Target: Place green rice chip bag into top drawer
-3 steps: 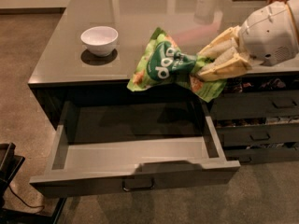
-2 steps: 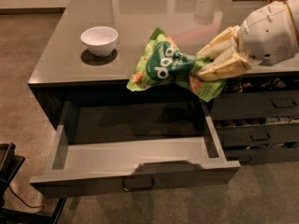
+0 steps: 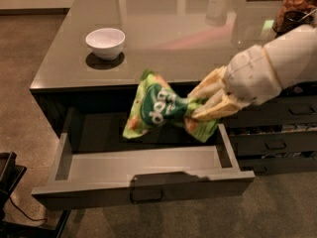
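While the top drawer [image 3: 148,163] is standing pulled open, the gripper [image 3: 197,108] is hanging over its cavity, clamped on the green rice chip bag's [image 3: 156,110] twisted waist, bag dangling left.

The gripper [image 3: 194,106] hangs over the open top drawer [image 3: 143,163], its cream fingers [image 3: 210,85] clamped on the neck of the green rice chip bag [image 3: 156,110]. Most of the bag fans out beyond their tips. Farther past the fingertips and higher, well apart, a white bowl [image 3: 105,42] sits on the grey surface [image 3: 173,33].
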`<state>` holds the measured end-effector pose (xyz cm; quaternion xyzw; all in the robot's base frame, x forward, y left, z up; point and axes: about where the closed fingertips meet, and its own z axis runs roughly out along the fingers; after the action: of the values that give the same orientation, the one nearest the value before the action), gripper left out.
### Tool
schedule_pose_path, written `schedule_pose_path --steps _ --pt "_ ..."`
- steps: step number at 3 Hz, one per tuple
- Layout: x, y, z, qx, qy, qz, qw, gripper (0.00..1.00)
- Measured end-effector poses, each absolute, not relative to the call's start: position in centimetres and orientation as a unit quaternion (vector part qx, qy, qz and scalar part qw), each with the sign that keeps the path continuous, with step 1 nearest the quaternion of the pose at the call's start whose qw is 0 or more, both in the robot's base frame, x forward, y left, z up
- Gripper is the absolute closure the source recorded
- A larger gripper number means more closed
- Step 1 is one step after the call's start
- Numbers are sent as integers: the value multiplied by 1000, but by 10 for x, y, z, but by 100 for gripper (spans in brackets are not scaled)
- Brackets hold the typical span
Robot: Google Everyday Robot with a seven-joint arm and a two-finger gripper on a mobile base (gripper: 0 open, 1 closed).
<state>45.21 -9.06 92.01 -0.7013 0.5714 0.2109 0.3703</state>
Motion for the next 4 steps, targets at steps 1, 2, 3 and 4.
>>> schedule_pose_path --steps 1,2,3,4 --pt "441 -71 869 -715 556 229 357 100" --pt "439 -57 821 -724 547 230 352 100" --pt "445 -47 779 -727 543 226 354 100" --pt "461 -42 747 -728 543 219 358 100"
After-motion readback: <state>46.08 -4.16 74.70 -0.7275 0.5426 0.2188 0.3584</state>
